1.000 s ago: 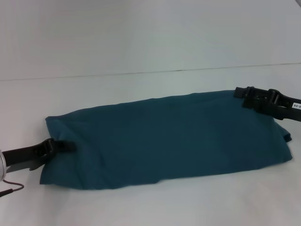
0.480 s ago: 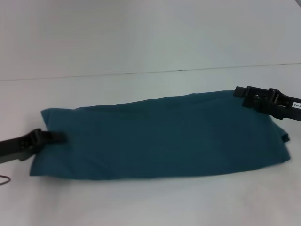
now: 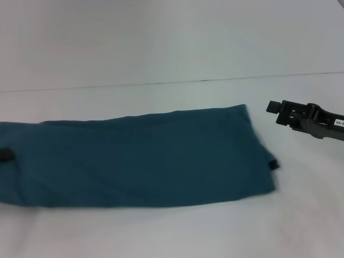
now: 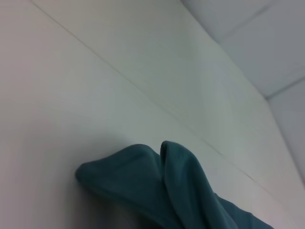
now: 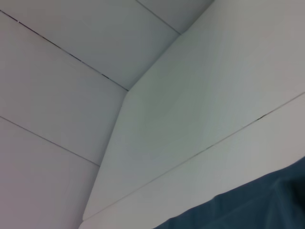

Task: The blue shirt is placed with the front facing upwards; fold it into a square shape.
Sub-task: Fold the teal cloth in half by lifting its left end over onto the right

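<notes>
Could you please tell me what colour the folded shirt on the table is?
The blue shirt is plain dark teal-blue, no lettering visible; the head view shows it best.

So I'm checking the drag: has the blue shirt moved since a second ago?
Yes. The blue shirt slid toward the robot's left, away from the right claw, which stayed put.

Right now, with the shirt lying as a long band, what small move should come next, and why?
Probably the right gripper should come back to the shirt's near end: it hangs beside that end, not touching it, while the left gripper is at the far end by the picture's edge. The band is long, not square, so one end likely needs folding over.
</notes>
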You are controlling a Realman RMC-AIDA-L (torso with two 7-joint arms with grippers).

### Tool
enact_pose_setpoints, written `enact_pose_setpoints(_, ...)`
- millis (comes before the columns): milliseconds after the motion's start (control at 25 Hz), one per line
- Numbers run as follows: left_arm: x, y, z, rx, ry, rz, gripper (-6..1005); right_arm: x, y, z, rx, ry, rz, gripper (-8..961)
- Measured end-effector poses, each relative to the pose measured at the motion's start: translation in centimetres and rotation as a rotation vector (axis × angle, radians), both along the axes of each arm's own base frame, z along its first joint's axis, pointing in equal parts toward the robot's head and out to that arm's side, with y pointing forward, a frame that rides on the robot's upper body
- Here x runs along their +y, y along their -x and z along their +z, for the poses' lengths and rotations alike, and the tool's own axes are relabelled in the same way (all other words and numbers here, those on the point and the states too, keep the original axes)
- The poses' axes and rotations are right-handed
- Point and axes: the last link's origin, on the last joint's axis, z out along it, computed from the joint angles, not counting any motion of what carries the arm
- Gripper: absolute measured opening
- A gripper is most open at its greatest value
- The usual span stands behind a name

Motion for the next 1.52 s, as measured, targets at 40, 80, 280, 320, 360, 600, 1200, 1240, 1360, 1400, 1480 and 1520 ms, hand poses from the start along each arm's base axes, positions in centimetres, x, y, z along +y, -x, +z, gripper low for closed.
enact_pose_setpoints(40, 0.0, 0.3, 0.5, 0.017, -0.003, 0.011, 135, 0.0, 0.0, 0.0, 0.0, 0.0, -0.001, 703)
enact_pose_setpoints(80, 0.0, 0.6, 1.0, 0.037, -0.006, 0.02, 134, -0.1, -0.1, 0.0, 0.0, 0.0, -0.002, 703)
enact_pose_setpoints(280, 0.4, 1.3, 2.6, 0.117, -0.017, 0.053, 132, -0.3, -0.3, -0.1, 0.0, 0.003, -0.006, 703)
enact_pose_setpoints(320, 0.5, 1.4, 2.9, 0.132, -0.018, 0.057, 132, -0.3, -0.3, -0.1, -0.001, 0.004, -0.006, 703)
enact_pose_setpoints(360, 0.7, 1.3, 3.0, 0.142, -0.016, 0.058, 131, -0.3, -0.3, -0.1, -0.002, 0.006, -0.006, 703)
enact_pose_setpoints(600, 1.8, -0.5, 4.0, 0.211, 0.045, 0.016, 130, -0.4, -0.3, -0.1, -0.008, 0.011, -0.005, 703)
enact_pose_setpoints(1200, 4.7, -13.2, 3.6, 0.292, 0.196, -0.087, 127, -0.3, -0.2, -0.3, -0.012, 0.011, 0.002, 704)
enact_pose_setpoints(1240, 5.0, -14.2, 3.3, 0.303, 0.204, -0.105, 127, -0.3, -0.2, -0.3, -0.013, 0.011, 0.002, 704)
enact_pose_setpoints(1360, 5.9, -16.7, 2.4, 0.324, 0.222, -0.153, 128, -0.2, -0.2, -0.3, -0.014, 0.009, 0.002, 704)
enact_pose_setpoints(1400, 6.2, -17.3, 2.2, 0.328, 0.226, -0.166, 128, -0.2, -0.2, -0.3, -0.015, 0.009, 0.002, 704)
enact_pose_setpoints(1480, 6.7, -19.0, 1.5, 0.346, 0.238, -0.197, 128, -0.2, -0.2, -0.3, -0.016, 0.009, 0.004, 704)
enact_pose_setpoints(1520, 7.0, -19.7, 1.2, 0.358, 0.245, -0.208, 128, -0.1, -0.1, -0.3, -0.017, 0.009, 0.004, 704)
